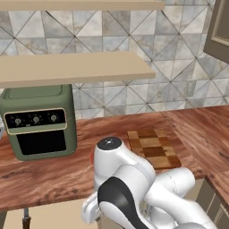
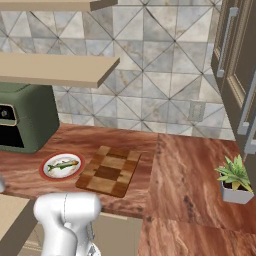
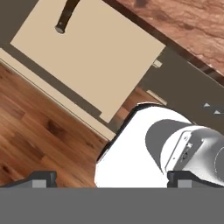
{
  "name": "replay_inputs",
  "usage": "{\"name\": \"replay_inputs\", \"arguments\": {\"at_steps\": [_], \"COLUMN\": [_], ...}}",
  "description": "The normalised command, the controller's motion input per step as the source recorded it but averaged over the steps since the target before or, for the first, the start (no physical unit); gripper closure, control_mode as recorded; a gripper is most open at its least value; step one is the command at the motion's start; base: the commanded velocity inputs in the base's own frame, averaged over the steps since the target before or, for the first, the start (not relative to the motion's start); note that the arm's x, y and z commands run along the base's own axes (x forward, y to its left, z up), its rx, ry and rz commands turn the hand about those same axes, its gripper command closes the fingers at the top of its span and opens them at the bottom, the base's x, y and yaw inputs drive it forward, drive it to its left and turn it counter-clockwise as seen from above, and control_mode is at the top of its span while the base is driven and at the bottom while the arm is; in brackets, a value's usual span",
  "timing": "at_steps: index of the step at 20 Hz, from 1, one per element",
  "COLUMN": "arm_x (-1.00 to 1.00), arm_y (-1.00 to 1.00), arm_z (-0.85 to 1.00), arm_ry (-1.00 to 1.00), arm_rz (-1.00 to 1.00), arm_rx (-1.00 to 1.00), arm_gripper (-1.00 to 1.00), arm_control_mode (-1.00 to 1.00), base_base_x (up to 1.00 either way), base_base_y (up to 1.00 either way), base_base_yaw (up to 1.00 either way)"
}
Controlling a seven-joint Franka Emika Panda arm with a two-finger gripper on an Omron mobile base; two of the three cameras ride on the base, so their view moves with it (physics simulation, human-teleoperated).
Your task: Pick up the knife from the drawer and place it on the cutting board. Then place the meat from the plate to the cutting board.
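Kitchen scene, reddish-brown wood countertop (image 1: 53, 176) under a tiled wall; arm folded low in front of the cabinets

Jaws: gripper (image 3: 111, 178) w/ tips far apart at the two bottom corners of hand view, i.e. standing wide, nothing between them. Hand cam looks down past robot's own body onto wood floor (image 3: 39, 135) and the open drawer

Drawer (image 3: 89, 52): pulled out, tan bottom exposed, sits just below counter edge. Knife (image 3: 65, 17) lies at one far corner of it; dark handle visible in hand view, blade runs out of frame. Same knife seen in left base view at lower left, handle + bit of grey blade (image 1: 26, 220). Gripper well apart from knife, not lined up over it

Cutting board (image 2: 110, 171): checkered, on counter, bare top, nothing on it in either base view. Plate (image 2: 62, 166) just beside board on its left side as seen in right base view, apart by a narrow gap. Meat (small fish) (image 2: 63, 164) lies on plate

Farther out: green countertop oven (image 1: 39, 120) at back left, shelf (image 1: 74, 67) above it, potted plant (image 2: 234, 181) on right counter run

Progress (judgement): drawer open = access step done. Knife not yet picked, so leg 1 unfinished; leg 2 (fish to board) untouched. Both transfers remain. Next needs hand swung over drawer corner, jaws aligned across handle, then descent
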Motion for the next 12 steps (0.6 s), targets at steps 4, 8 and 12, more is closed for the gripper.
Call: {"name": "replay_inputs", "arguments": {"at_steps": [4, 8, 12], "arm_x": [0.0, 0.0, 0.0], "arm_y": [0.33, 0.37, 0.32], "arm_z": [-0.2, -0.26, -0.37], "arm_ry": [0.09, 0.07, 0.03], "arm_rz": [-0.05, -0.07, -0.1], "arm_rx": [0.0, 0.01, 0.0], "arm_gripper": [-1.0, -1.0, -1.0], "arm_control_mode": [-1.0, -1.0, -1.0], "base_base_x": [0.0, 0.0, 0.0], "base_base_y": [0.0, 0.0, 0.0], "base_base_yaw": [0.0, 0.0, 0.0]}}
